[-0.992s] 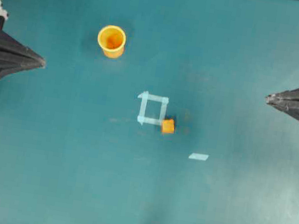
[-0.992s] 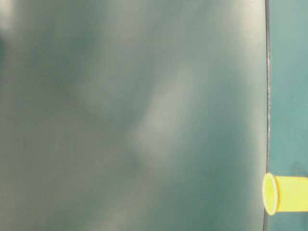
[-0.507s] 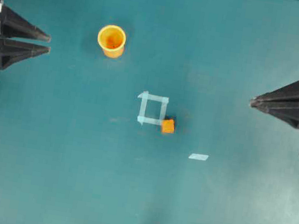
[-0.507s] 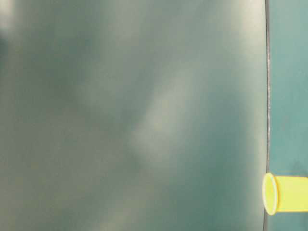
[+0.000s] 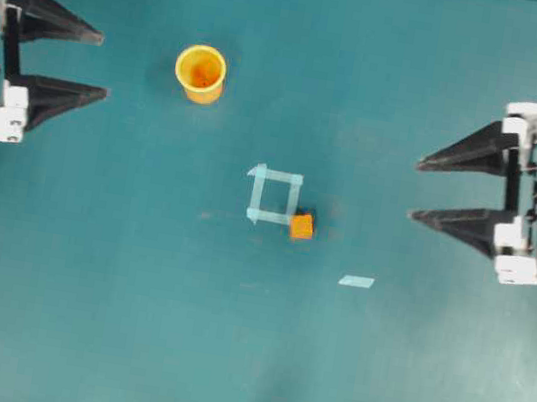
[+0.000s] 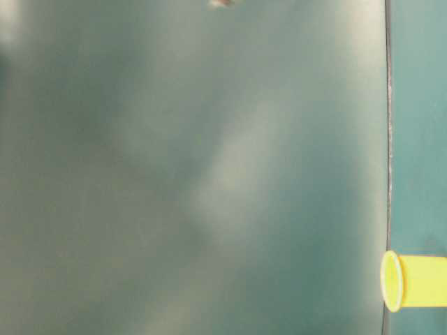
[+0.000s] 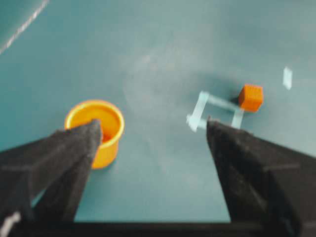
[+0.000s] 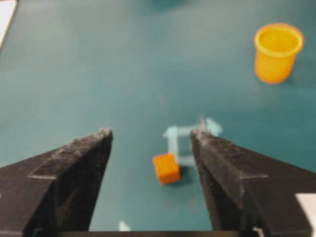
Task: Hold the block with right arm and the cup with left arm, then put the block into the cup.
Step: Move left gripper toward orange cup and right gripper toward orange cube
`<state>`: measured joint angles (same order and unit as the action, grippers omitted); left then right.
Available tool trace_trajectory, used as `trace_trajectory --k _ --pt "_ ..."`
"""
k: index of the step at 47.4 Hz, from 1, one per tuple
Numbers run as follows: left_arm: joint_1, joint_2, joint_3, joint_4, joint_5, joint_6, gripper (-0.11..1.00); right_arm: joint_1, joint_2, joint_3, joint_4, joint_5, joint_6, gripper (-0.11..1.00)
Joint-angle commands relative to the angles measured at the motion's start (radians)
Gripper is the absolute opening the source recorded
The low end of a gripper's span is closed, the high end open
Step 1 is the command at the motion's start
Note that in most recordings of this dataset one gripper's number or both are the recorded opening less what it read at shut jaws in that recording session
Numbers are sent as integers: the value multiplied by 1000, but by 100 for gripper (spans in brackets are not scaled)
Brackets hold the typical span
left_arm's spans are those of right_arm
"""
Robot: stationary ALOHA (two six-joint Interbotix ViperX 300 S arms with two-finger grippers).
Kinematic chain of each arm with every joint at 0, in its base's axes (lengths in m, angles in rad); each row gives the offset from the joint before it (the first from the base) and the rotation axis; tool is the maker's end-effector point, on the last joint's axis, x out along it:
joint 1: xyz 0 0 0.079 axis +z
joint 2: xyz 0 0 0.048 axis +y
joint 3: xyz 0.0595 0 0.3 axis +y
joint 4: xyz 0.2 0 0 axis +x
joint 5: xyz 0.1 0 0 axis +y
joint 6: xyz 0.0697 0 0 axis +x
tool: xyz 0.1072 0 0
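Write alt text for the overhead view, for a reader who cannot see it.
Two black robot grippers, the left gripper and the right gripper, stand open at opposite edges of a teal table. Between them stand a small yellow-orange plastic cup and a small orange cube touching a corner of a pale-blue tape square.

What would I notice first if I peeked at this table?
Two bright orange things pop out on the teal table: the cup standing upright near the top left, and the tiny block at the corner of a pale tape square in the middle. At each side waits a black gripper, left gripper and right gripper, both open and empty.
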<state>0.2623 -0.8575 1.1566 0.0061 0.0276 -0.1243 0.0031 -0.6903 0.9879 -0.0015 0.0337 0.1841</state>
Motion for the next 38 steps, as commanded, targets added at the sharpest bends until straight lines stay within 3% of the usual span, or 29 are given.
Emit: trace_trajectory --k 1,12,25,38 --pt "5 54 -20 2 -3 -5 83 0 32 -41 3 11 6 66" --pt "20 235 -60 2 31 -32 83 0 140 -75 3 75 5 66" --pt "66 465 -176 11 109 -44 83 18 290 -146 -2 193 2 66" --pt "94 624 -241 12 107 -32 83 32 431 -229 -5 204 0 66"
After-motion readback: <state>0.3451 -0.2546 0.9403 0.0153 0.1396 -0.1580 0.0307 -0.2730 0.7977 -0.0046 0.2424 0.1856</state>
